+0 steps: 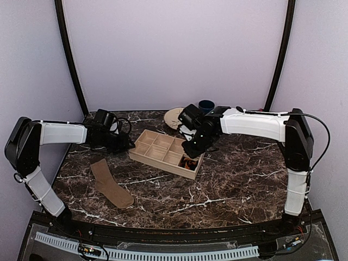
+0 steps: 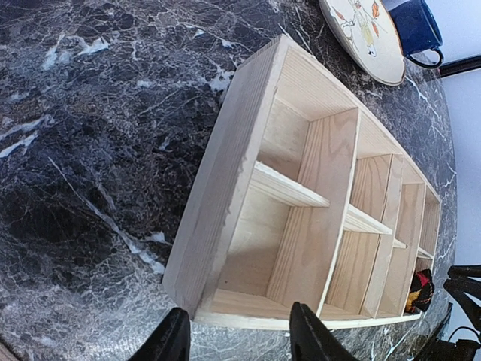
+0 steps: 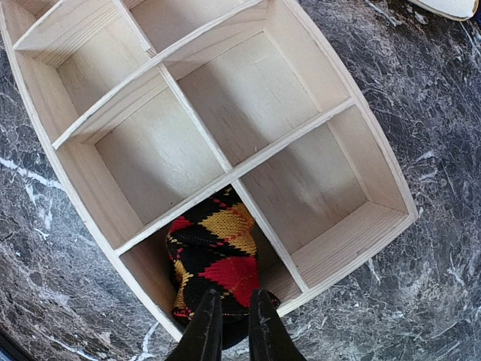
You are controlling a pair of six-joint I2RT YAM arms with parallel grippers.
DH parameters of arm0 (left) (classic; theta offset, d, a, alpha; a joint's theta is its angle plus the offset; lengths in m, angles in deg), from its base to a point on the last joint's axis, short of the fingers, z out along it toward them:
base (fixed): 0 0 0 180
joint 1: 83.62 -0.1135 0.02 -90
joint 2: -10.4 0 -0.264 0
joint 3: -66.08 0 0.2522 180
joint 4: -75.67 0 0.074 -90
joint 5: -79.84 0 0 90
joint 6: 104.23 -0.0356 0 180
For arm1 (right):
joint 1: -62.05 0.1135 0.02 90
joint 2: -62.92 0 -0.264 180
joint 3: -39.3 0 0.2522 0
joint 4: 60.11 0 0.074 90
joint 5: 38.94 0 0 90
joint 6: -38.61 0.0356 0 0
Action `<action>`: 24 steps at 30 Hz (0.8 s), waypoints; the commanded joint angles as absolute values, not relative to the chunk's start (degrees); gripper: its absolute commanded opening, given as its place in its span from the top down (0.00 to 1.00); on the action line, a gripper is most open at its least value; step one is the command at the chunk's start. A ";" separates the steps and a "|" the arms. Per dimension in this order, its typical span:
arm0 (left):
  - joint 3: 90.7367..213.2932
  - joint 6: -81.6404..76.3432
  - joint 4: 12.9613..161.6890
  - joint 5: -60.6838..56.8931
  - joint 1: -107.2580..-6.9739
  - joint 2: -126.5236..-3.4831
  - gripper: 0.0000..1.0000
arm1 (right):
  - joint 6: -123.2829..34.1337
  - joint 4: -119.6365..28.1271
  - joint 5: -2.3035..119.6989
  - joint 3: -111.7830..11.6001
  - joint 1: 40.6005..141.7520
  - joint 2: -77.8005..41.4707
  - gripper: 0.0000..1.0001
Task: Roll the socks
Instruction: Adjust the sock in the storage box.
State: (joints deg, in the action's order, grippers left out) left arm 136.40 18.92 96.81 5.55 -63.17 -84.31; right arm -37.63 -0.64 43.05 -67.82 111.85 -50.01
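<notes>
The right pincer point(image 3: 233, 301) is seen hung over the end of a wooden tray point(image 3: 353, 241). Its fingers point(image 3: 203, 327) are drawn nearly together, with only a thin slit left between them. The argyle sock point(image 3: 214, 248), black with red and orange diamonds, is bunched in the compartment directly under the tips, and the tips are over the sock's nearer edge. Whether cloth is caught in the slit cannot be told. Beyond the sock, further ahead of this pincer, the tray's other compartments are seen bare down to the wood.

The left pincer point(image 2: 239, 335) is held low at the opposite end of the tray. Its fingers point(image 2: 173, 338) are spread apart and nothing is seen between them. The tray's end wall lies just ahead of them, and the argyle sock is glimpsed in the farthest compartment from this pincer.

The tan sock point(image 1: 110, 183) is laid flat and unrolled on the marble table point(image 1: 244, 174), on the near side of the left pincer, apart from it and well apart from the right pincer. It is touched by neither.

A plate point(image 2: 361, 34) and a blue mug point(image 2: 413, 26) are seen beyond the tray, ahead and to the right of the left pincer, close beside each other.
</notes>
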 commanded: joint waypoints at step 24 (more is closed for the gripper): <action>137.49 18.56 96.20 6.83 -63.40 -85.11 0.52 | -35.94 -2.36 45.81 -61.93 111.82 -51.30 0.85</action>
